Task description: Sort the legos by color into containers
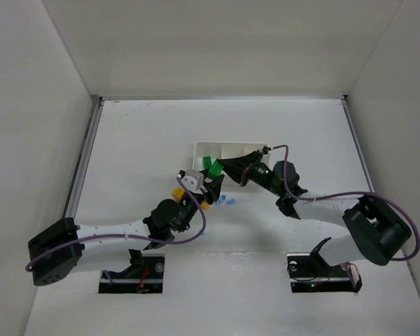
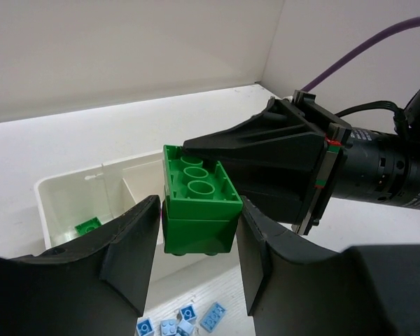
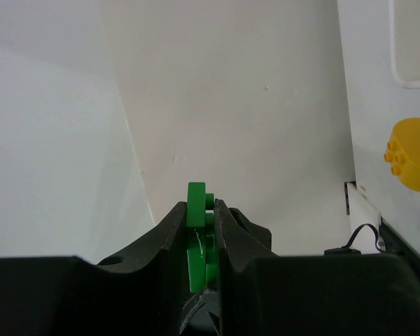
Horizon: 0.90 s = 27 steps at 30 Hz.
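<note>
My left gripper point(image 2: 198, 211) is shut on a chunky green lego point(image 2: 199, 203), held upside down in the air over the near edge of the white containers tray point(image 2: 63, 199). My right gripper point(image 3: 199, 208) is shut on the far end of the same lego; its black wedge point(image 2: 266, 150) sits right behind the chunky lego. In the top view both grippers point(image 1: 210, 183) point(image 1: 227, 166) meet at the tray's point(image 1: 227, 147) front. One small green lego point(image 2: 88, 225) lies in a tray compartment. Several light blue legos point(image 2: 185, 320) lie on the table below.
Yellow legos point(image 1: 176, 192) point(image 1: 205, 205) lie by the left wrist, and a round yellow one point(image 3: 411, 164) shows at the right of the right wrist view. A purple cable point(image 1: 315, 197) loops along the right arm. White walls enclose the table.
</note>
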Each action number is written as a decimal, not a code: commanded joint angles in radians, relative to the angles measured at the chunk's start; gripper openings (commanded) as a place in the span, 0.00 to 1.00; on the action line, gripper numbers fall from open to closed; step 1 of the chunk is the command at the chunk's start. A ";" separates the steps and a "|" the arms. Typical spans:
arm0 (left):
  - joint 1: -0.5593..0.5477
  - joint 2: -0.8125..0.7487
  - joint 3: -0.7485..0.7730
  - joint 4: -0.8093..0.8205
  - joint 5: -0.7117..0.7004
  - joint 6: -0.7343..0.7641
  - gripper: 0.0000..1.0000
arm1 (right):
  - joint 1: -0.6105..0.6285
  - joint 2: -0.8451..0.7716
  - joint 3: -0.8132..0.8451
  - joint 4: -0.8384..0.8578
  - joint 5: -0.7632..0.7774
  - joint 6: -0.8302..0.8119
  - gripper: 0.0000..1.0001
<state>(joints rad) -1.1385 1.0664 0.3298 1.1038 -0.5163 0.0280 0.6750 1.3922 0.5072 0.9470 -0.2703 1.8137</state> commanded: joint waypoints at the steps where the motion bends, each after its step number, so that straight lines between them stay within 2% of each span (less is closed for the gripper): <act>1: 0.001 0.007 0.041 0.056 -0.001 0.024 0.42 | 0.004 0.007 -0.002 0.099 -0.012 0.018 0.13; 6: 0.001 0.012 0.046 0.050 0.002 0.026 0.32 | 0.004 0.005 -0.007 0.119 -0.010 0.026 0.14; 11: -0.002 0.012 0.043 0.045 0.001 0.026 0.29 | 0.001 0.004 -0.001 0.144 -0.015 0.039 0.14; 16: -0.007 0.023 0.072 -0.047 0.006 0.026 0.21 | -0.021 -0.034 0.013 0.135 -0.023 0.029 0.13; 21: -0.004 0.027 0.080 -0.104 0.007 0.020 0.17 | -0.039 -0.110 0.045 0.012 -0.024 -0.054 0.13; 27: 0.007 0.043 0.100 -0.170 -0.002 0.020 0.15 | -0.053 -0.223 0.117 -0.258 0.006 -0.252 0.13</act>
<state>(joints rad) -1.1393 1.0954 0.4026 1.0176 -0.4889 0.0471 0.6327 1.2446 0.5339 0.7387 -0.2699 1.6695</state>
